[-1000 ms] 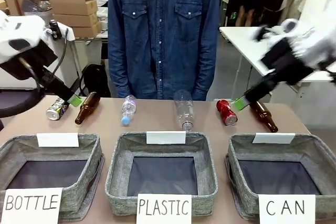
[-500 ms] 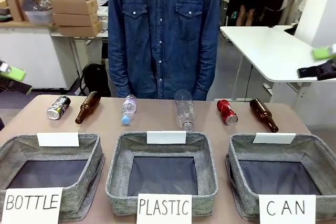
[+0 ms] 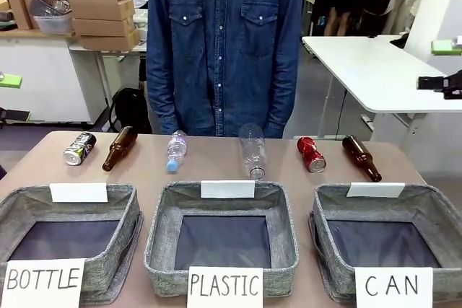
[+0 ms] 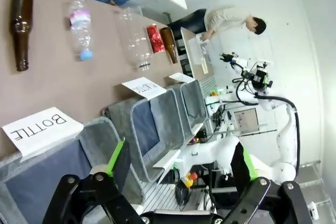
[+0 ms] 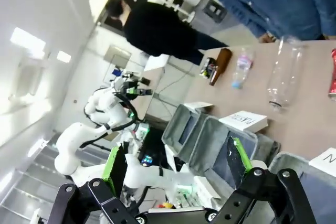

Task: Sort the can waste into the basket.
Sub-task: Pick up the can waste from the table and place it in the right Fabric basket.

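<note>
The red can [image 3: 311,154] lies on its side at the table's far right, between a clear bottle and a brown bottle; it is also in the left wrist view [image 4: 155,38]. The dark can [image 3: 79,148] lies at the far left, also seen in the right wrist view [image 5: 208,69]. The grey basket [image 3: 433,210] signed "CAN" stands at the front right with nothing in it. My left gripper [image 3: 9,97] hangs open at the left edge, high off the table. My right gripper [image 3: 442,64] is open at the right edge, well above the cans. Both wrist views show open, bare fingers [image 4: 116,156] [image 5: 236,161].
Baskets signed "BOTTLE" [image 3: 133,210] and "PLASTIC" [image 3: 162,210] stand at front left and middle. Brown bottles [image 3: 119,148] [image 3: 361,157] and clear plastic bottles [image 3: 175,151] [image 3: 252,149] lie in the far row. A person in a denim shirt [image 3: 224,41] stands behind the table.
Both arms have pulled back from the far row of cans and bottles, out to the picture's edges and upward. The cans and bottles have stayed where they lay.
</note>
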{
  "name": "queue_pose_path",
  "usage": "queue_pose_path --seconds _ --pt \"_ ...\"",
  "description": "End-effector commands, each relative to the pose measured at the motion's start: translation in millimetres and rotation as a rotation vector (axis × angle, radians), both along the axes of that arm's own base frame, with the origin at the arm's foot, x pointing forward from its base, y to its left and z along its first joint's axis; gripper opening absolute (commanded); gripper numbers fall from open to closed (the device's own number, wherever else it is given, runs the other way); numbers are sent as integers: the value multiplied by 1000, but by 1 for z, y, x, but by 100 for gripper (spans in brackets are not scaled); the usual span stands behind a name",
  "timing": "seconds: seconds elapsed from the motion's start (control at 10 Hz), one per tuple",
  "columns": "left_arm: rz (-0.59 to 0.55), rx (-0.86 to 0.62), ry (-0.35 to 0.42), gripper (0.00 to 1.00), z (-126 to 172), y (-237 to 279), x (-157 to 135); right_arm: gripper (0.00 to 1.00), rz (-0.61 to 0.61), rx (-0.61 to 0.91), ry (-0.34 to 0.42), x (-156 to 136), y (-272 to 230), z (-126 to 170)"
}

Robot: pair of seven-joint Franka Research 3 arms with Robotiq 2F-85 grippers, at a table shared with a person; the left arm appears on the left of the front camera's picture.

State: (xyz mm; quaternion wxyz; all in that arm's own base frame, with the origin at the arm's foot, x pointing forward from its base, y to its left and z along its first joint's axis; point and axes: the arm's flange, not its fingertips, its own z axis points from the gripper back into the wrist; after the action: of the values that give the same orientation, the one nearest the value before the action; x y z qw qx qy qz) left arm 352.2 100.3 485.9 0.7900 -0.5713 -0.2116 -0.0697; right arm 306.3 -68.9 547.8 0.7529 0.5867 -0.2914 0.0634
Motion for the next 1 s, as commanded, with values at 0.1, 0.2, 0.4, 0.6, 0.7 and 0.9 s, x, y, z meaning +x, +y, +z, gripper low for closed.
queue_pose_path --seconds 0.1,0.2,0.4,0.6,0.7,0.9 --pt "-65 12 -40 100 6 -3 -5 100 36 57 -22 0 -3 -1" --pt "-65 12 -40 100 6 -3 -5 100 36 57 -22 0 -3 -1" --pt "-65 12 -40 100 6 -3 -5 100 37 50 13 -6 -3 -2" --pt "-65 12 -40 100 6 -3 -5 100 -190 -370 -53 32 33 -8" --pt "-65 12 -40 100 6 -3 -5 100 -213 -518 -59 61 53 -13" --pt "-65 12 -40 100 6 -3 -5 100 -273 -808 -90 110 78 -32"
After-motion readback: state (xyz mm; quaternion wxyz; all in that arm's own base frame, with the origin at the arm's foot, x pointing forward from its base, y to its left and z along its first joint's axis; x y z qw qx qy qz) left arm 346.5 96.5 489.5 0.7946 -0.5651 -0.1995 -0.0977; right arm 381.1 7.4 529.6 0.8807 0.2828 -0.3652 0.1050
